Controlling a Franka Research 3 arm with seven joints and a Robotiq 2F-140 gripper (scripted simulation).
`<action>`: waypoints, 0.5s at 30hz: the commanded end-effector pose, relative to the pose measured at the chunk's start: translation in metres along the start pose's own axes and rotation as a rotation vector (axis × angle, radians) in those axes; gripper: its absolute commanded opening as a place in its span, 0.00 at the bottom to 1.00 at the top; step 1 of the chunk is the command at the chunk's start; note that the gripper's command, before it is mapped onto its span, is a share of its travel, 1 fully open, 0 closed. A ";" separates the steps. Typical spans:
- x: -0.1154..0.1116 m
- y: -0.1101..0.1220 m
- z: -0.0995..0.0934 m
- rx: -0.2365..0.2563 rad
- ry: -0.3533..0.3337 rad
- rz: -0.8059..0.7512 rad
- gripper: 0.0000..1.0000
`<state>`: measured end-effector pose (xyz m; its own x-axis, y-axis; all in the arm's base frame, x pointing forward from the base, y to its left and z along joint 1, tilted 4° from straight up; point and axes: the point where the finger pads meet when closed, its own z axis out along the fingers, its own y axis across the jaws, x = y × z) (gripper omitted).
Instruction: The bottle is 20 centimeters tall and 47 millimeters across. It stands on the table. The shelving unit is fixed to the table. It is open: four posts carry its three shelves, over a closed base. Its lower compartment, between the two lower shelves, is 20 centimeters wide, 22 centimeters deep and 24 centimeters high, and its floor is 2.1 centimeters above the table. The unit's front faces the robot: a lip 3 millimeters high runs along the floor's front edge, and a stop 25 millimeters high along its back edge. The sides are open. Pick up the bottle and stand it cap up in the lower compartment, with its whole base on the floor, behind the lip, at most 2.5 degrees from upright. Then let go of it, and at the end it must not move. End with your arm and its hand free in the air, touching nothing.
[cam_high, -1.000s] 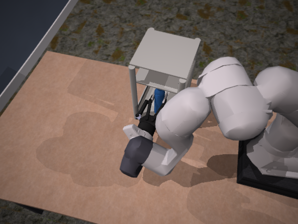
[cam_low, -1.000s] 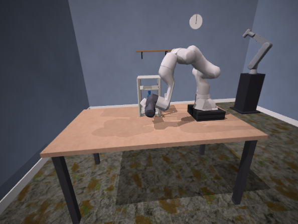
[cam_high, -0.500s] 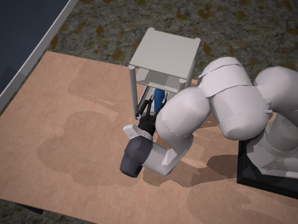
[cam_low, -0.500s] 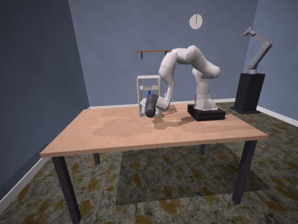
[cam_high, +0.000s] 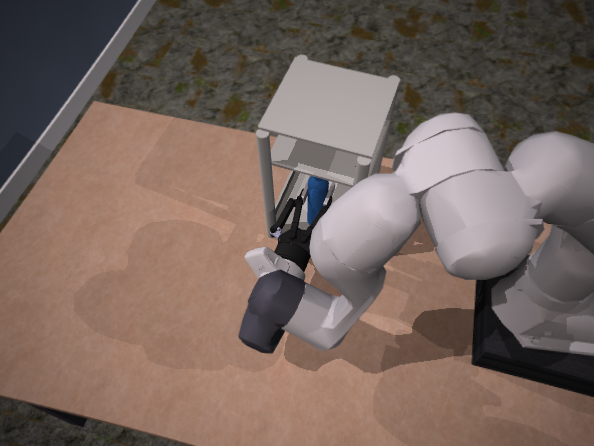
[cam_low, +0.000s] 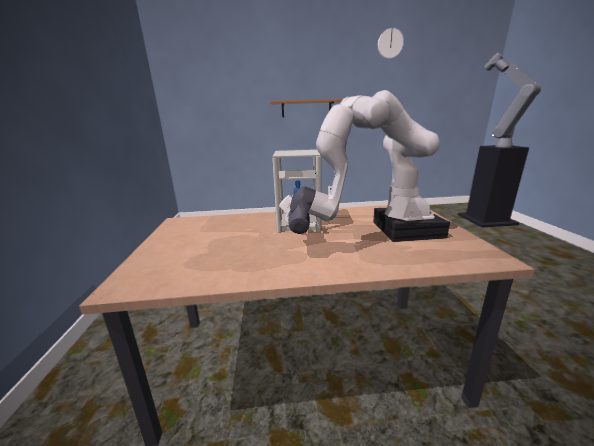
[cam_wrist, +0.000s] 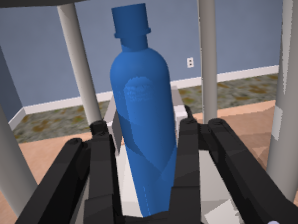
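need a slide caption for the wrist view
Wrist view: black gripper shut on the blue bottle, cap up, between the grey posts of the shelving unit, under a shelf.

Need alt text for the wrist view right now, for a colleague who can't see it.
A blue bottle, cap up and leaning slightly, is clamped between the black gripper jaws. Grey shelving unit posts rise behind it under a shelf.

Black gripper (cam_high: 311, 201) clamped on blue bottle (cam_high: 316, 198), reaching into shelving unit (cam_high: 327, 107) lower compartment on desk (cam_high: 125, 250); bottle base hidden, apparently inside.
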<state>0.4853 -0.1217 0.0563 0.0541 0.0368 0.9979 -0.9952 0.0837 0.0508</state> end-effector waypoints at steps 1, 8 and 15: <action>0.003 -0.002 0.000 0.003 0.004 0.009 0.00; -0.002 -0.002 0.000 0.003 0.004 0.009 0.00; -0.017 -0.003 0.000 0.003 0.004 0.009 0.00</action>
<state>0.4863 -0.1219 0.0433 0.0594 0.0401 0.9974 -0.9953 0.0791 0.0561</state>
